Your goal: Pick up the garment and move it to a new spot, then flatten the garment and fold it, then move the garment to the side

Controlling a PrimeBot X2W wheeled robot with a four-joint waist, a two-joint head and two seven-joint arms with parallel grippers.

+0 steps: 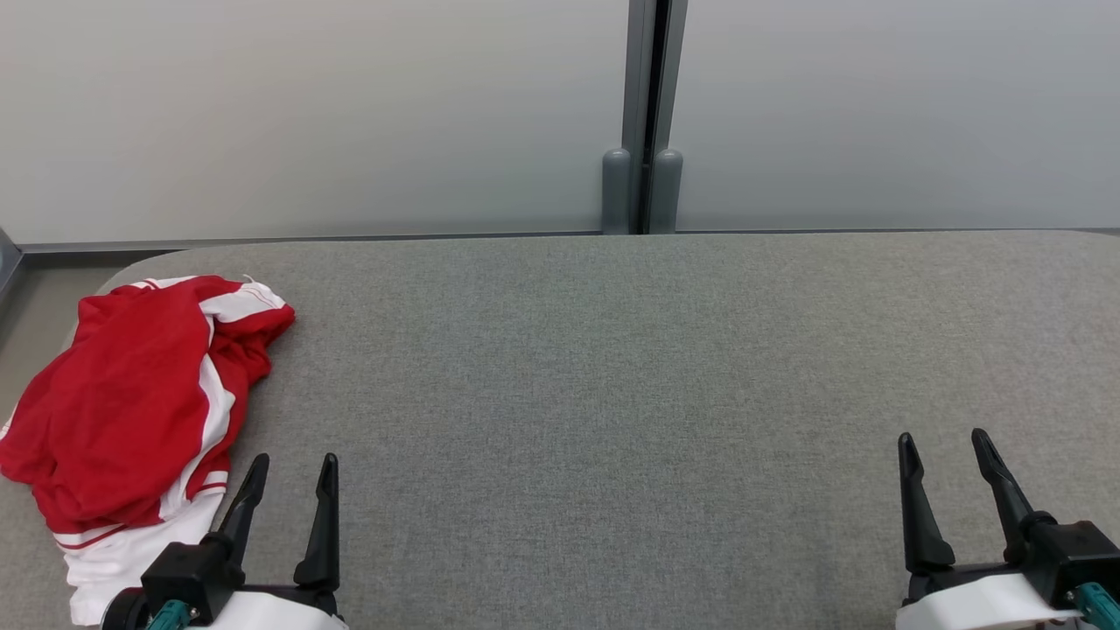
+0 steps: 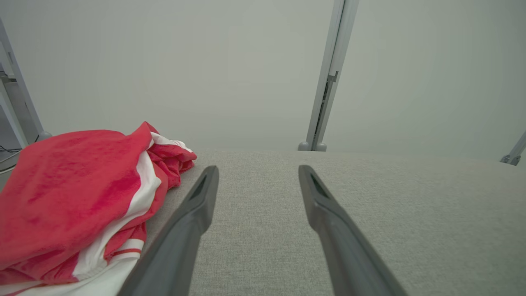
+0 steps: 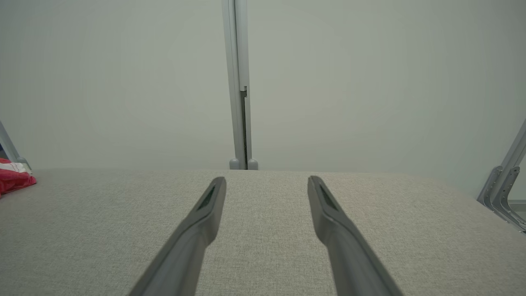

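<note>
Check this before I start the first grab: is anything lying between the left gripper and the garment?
Nothing visible does. The open left gripper sits just to the right of the crumpled red and white garment, with just the grey table surface between them.

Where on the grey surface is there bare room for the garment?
Bare from the garment across to the right pincer and back to the wall panels. Crowded only at the left edge, where the left pincer sits beside the garment.

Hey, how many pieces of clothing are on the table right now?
1: a crumpled red-and-white garment at the left end of the grey table; its folds might hide another.
</note>
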